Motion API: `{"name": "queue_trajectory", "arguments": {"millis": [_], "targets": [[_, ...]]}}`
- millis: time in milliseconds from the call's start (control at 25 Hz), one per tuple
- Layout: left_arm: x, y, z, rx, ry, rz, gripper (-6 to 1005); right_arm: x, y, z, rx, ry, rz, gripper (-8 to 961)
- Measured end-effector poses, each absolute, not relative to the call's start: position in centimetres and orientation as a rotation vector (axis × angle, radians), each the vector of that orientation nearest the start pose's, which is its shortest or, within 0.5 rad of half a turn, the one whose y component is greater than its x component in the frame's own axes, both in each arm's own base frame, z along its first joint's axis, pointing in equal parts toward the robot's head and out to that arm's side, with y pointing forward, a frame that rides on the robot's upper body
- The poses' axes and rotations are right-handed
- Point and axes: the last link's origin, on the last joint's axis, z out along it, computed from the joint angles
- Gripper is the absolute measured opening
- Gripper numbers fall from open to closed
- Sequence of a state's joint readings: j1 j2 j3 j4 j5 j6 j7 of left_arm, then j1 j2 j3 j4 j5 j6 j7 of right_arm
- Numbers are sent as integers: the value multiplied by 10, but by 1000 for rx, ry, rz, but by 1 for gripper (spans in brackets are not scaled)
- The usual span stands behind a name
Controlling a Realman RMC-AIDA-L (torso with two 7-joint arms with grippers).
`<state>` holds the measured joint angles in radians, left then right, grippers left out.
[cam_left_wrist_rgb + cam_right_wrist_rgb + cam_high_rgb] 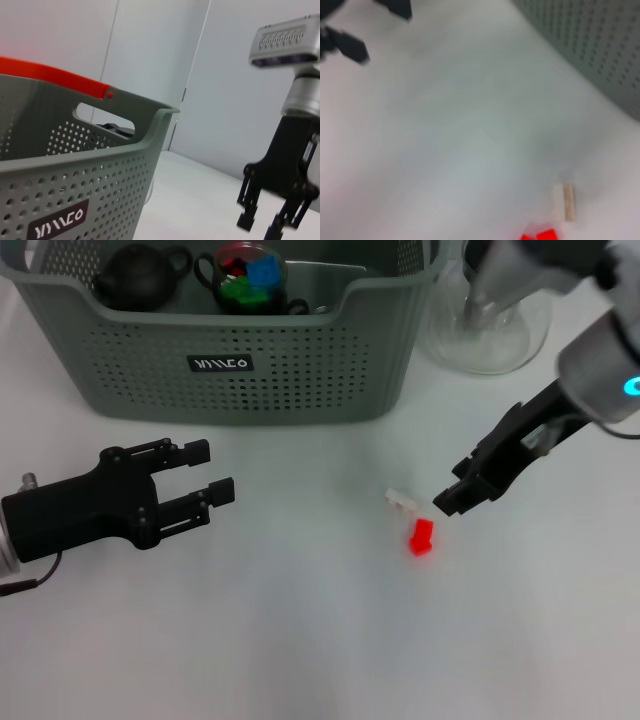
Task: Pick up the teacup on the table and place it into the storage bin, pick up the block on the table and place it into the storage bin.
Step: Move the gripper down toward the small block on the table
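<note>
The grey-green storage bin (300,365) stands at the back of the table; its perforated wall also shows in the left part of the left wrist view (75,170). Inside it sits a dark teacup (245,280) holding red, blue and green blocks. A small red block (421,536) lies on the table with a pale beige piece (400,499) just behind it; both also show in the right wrist view as the red block (540,235) and the beige piece (565,201). My right gripper (452,490) hovers open just right of the blocks, nothing between its fingers. My left gripper (212,472) rests open and empty at the left.
A dark teapot (140,280) sits in the bin's left part. A clear glass carafe (490,320) stands right of the bin, behind my right arm. The bin wall (590,45) is a clear stretch of table behind the blocks. White table surrounds them.
</note>
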<state>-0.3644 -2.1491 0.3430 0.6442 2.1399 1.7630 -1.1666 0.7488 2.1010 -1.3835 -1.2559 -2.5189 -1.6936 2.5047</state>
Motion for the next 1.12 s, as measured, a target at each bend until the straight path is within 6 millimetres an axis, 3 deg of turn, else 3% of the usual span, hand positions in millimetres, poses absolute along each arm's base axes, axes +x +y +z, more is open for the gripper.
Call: {"name": "queue_trajectory", "arguments": {"millis": [160,600,1120], "targets": [[-308,255,1,-2562,-676,-890,634,139,352,-44,-2747,734,-692,488],[-308,255,2,-2558,-676,-889,634,141,347,-87,-2741,611,-653,487],[-307,256,2,-2559,-672,-890,635,158,350,-105,-2704,621,-645,454]]}}
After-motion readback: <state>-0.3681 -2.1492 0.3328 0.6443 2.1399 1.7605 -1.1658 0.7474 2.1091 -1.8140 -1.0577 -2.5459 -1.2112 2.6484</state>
